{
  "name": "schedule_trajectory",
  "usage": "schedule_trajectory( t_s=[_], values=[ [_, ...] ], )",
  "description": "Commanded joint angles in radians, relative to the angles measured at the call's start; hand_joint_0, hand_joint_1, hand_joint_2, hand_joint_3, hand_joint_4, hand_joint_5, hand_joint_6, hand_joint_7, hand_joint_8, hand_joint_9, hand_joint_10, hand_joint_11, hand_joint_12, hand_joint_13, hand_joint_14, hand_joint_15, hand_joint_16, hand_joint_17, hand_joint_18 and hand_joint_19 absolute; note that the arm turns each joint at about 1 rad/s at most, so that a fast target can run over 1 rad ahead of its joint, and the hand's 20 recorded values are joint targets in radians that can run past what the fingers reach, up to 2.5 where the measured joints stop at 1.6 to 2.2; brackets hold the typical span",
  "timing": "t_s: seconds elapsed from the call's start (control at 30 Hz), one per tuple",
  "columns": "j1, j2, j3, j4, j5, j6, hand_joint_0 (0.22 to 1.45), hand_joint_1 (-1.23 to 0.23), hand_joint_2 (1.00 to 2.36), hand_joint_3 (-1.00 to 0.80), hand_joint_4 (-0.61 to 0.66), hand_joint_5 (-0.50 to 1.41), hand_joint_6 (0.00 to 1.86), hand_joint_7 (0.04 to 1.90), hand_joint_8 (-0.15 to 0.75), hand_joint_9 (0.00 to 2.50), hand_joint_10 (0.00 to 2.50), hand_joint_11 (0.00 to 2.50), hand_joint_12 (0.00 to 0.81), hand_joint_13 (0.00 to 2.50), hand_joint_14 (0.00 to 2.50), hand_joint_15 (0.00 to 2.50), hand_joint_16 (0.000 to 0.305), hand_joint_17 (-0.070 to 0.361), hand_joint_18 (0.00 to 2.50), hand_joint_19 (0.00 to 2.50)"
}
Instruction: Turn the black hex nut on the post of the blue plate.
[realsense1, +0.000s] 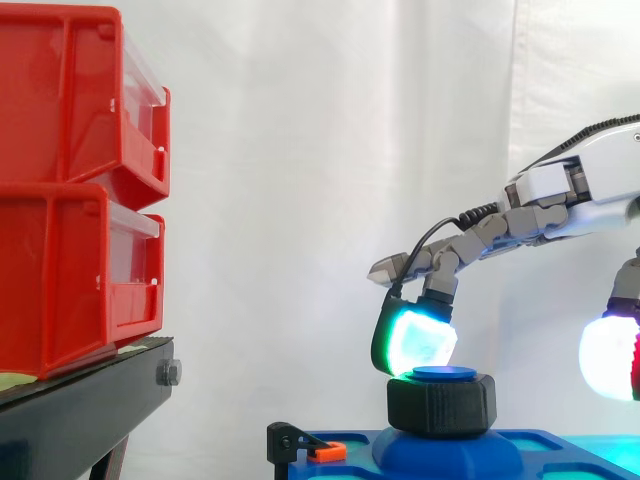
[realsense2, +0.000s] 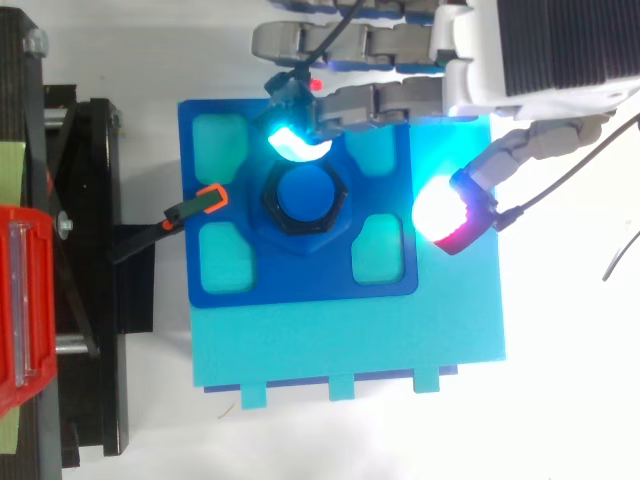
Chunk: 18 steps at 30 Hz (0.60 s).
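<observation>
A glossy dark blue square plate (realsense2: 300, 285) lies flat on a paler turquoise slab (realsense2: 350, 345), which rests on a white bench (realsense2: 570, 400). Four rounded-square pockets are sunk into the plate. Between them, at its centre, a smooth round blue post (realsense2: 306, 193) stands upright. The matte black, six-sided hex nut (realsense1: 441, 405) sits around this post on a raised blue collar, and the flat top of the post shows just above it.

The grey-jointed robot hand (realsense1: 590, 185) reaches in from the right, released and clasping nothing. One finger bends down, and its glowing cyan-green pad (realsense1: 415, 342) touches the upper rim of the nut at the back. The thumb's white-and-red pad (realsense1: 610, 358) hangs well apart from the nut, over the slab just right of the plate.

A small black clamp with an orange tip (realsense2: 210, 200) bites the plate's left edge. A black metal stand (realsense2: 90, 300) crowds that side, carrying stacked red plastic bins (realsense1: 75, 190) with clear fronts. To the right of the slab the bench is open. A white pleated curtain (realsense1: 300, 150) hangs behind.
</observation>
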Motion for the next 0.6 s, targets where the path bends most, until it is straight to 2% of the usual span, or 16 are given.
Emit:
schedule_trajectory(
  t_s=[0.0, 0.17, 0.57],
  values=[
    [0.003, 0.008, 0.0, -0.016, 0.0, -0.006, 0.36, -0.65, 1.0, -0.5, 0.07, -0.3, 0.5, 0.67, 0.169, 0.0, 0.0, 0.0, 0.37, 0.0, 0.0, 0.0, 0.058, 0.131, 0.0, 0.03],
    [0.005, 0.01, 0.0, -0.042, 0.0, -0.013, 0.36, -0.65, 1.0, -0.5, 0.06, -0.3, 0.5, 0.67, 0.169, 0.0, 0.0, 0.0, 0.369, 0.0, 0.0, 0.0, 0.058, 0.131, 0.0, 0.03],
    [0.008, 0.015, 0.0, -0.059, 0.002, -0.013, 0.36, -0.65, 1.0, -0.5, 0.07, -0.3, 0.5, 0.67, 0.17, 0.0, 0.0, 0.0, 0.37, 0.0, 0.0, 0.0, 0.058, 0.131, 0.0, 0.02]
  ],
)
